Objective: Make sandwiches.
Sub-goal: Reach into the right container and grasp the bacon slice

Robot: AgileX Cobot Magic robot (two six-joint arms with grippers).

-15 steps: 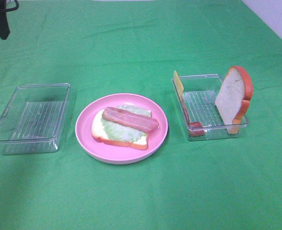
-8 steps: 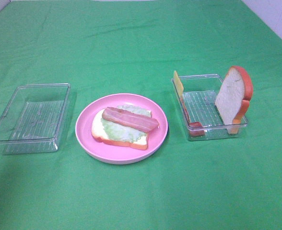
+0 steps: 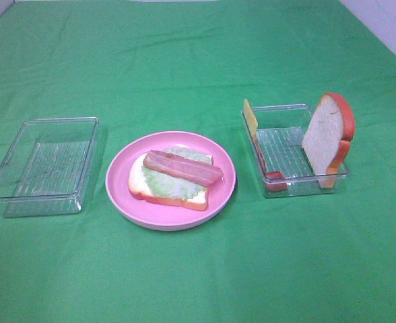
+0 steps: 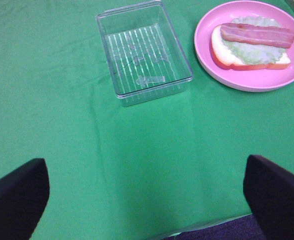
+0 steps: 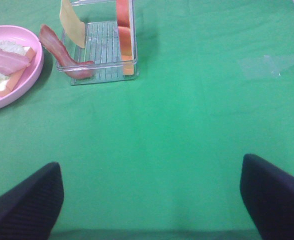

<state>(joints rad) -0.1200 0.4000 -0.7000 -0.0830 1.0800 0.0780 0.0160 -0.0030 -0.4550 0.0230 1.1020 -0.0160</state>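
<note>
On the green cloth (image 3: 198, 67), the lettuce-and-meat-topped white bread slice (image 3: 136, 182) (on a round pink plate (image 3: 119, 169)) lies well beyond the left gripper (image 4: 147, 200) and right gripper (image 5: 147, 200), both spread wide.

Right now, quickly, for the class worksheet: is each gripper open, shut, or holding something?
Left gripper: open, fingers wide apart, holding nothing.
Right gripper: open, fingers wide apart, holding nothing.

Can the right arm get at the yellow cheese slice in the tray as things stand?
Probably yes. The cheese slice stands at the tray wall nearest the plate, its top above the rim and uncovered. The tray's near wall lies between it and the right arm's open fingers.
</note>
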